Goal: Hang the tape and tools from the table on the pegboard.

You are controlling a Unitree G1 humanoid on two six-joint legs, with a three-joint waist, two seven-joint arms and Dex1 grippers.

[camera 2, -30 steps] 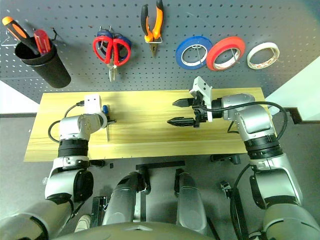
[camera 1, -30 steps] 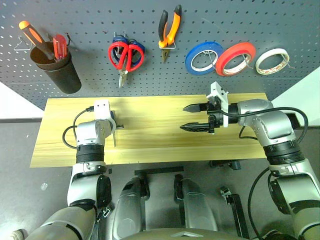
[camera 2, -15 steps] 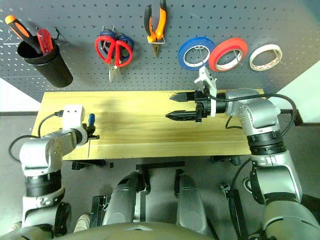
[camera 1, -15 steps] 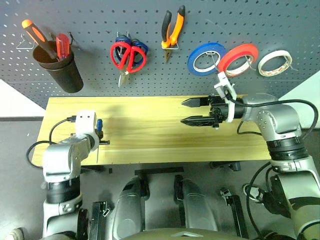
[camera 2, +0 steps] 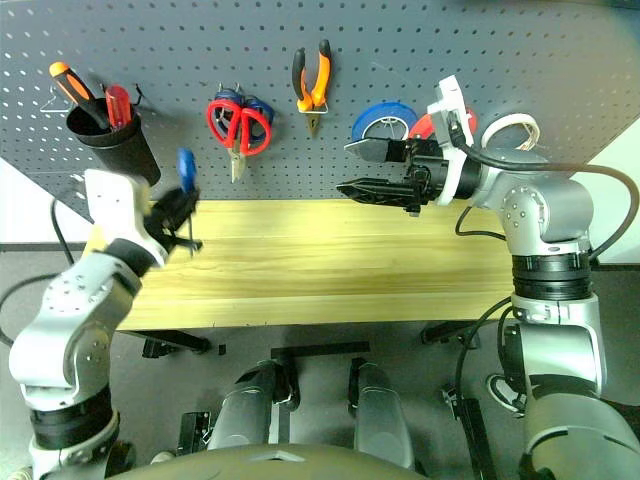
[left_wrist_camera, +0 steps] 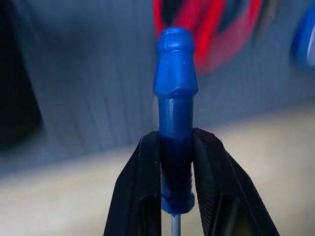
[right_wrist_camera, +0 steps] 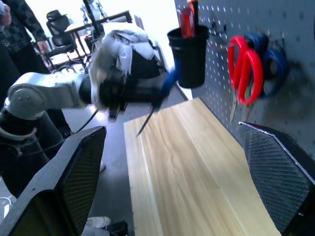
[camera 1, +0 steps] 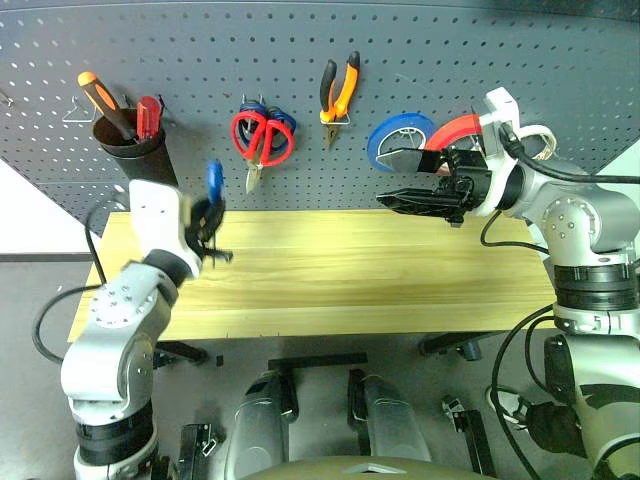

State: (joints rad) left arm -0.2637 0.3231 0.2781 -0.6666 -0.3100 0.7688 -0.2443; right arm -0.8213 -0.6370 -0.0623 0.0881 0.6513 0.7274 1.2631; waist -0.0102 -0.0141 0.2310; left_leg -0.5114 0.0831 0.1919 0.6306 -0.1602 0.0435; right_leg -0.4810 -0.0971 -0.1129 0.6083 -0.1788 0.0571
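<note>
Left claw [left_wrist_camera: 176,196] grips my blue-handled screwdriver [camera 1: 213,183], raised above the worktop [camera 1: 330,270] near the pegboard [camera 1: 300,60]. Right claw [camera 1: 412,180] gapes empty beside the blue roll [camera 1: 395,135].

My left end effector [left_wrist_camera: 176,196] has the little blue-handled screwdriver [left_wrist_camera: 175,128] clamped, handle up, above the wooden surface [camera 1: 330,270]; red-handled scissors [camera 1: 262,137], orange-and-black pliers [camera 1: 340,90] and cream tape [camera 2: 513,128] already hang on the grey pegboard [camera 1: 300,50].
</note>
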